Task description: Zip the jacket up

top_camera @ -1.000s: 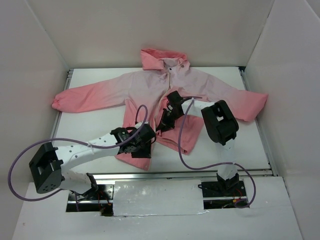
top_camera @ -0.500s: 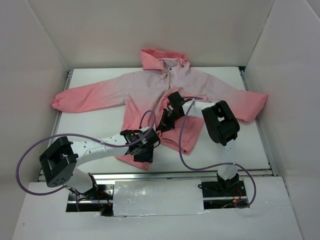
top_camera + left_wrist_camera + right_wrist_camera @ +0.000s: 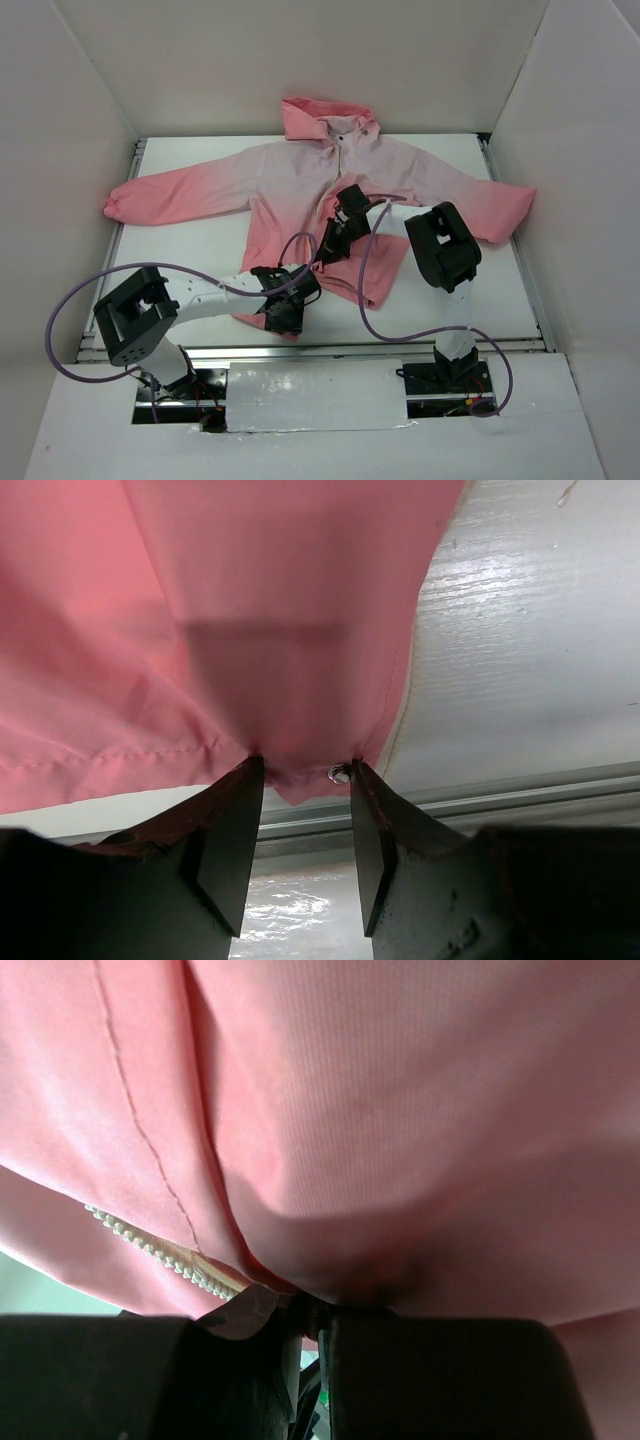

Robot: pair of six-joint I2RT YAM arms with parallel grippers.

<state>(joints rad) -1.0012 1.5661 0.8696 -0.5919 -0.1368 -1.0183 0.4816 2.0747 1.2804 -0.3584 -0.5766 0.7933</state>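
Note:
The jacket (image 3: 300, 180) lies spread on the white table (image 3: 190, 250), hood at the far side, sleeves out to both sides, its lower front open and rumpled. My left gripper (image 3: 286, 306) is at the coral hem's near corner. In the left wrist view the left gripper (image 3: 302, 768) has the bunched hem (image 3: 280, 680) between its open tips, with a small metal snap (image 3: 340, 773) by the right finger. My right gripper (image 3: 330, 240) is on the front opening at mid-body. In the right wrist view the right gripper (image 3: 305, 1305) is shut on pink fabric beside the light zipper teeth (image 3: 150, 1245).
White walls enclose the table on three sides. A metal rail (image 3: 500, 790) runs along the table's near edge just below the left gripper. Purple cables (image 3: 370, 300) loop from both arms over the near part of the table.
My left gripper has moved toward the near edge along the hem, and its arm's elbow has swung right. The right gripper has stayed on the front opening.

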